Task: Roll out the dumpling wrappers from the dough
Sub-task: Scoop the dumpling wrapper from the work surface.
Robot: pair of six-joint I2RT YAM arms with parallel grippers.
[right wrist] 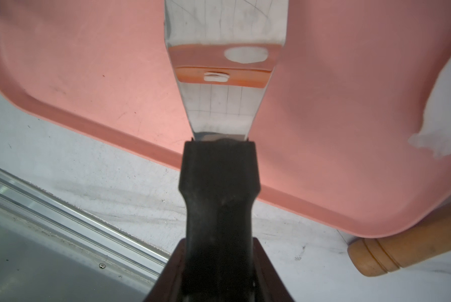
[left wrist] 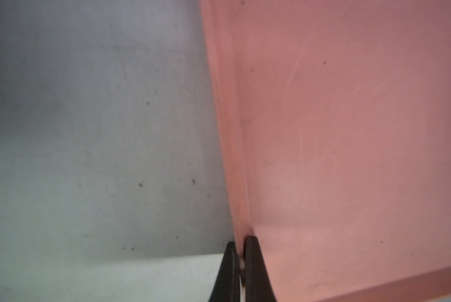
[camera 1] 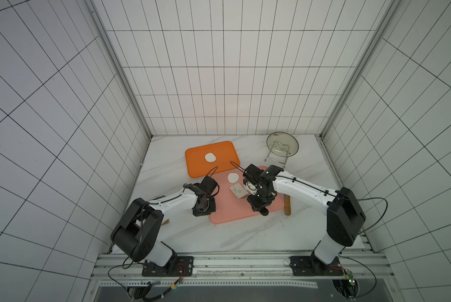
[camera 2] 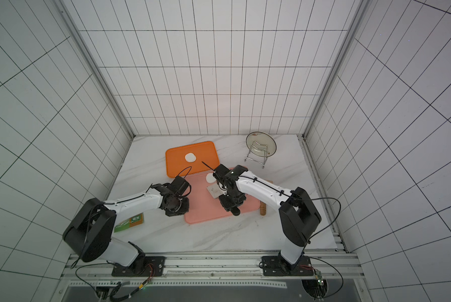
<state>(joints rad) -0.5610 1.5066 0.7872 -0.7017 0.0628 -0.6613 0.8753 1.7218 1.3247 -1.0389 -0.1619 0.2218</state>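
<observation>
Left gripper (left wrist: 241, 261) closed, right gripper (right wrist: 219, 272) clamping the scraper (right wrist: 219, 183), I reckon the limp, tearable wrapper (camera 1: 233, 178) wants lifting from underneath.

Both top views look steeply down from high above the near edge, far off, taking in the whole surface (camera 1: 245, 235) and the tiled walls (camera 1: 219, 78); they differ only by a small sideways shift. The left wrist camera sits very close, facing past the left hand (left wrist: 241, 243) at the pink tray (left wrist: 349, 130) rim. The right wrist camera faces along the scraper (right wrist: 224, 104) in the right hand (right wrist: 219, 240), close over that tray, which all four views share.
</observation>
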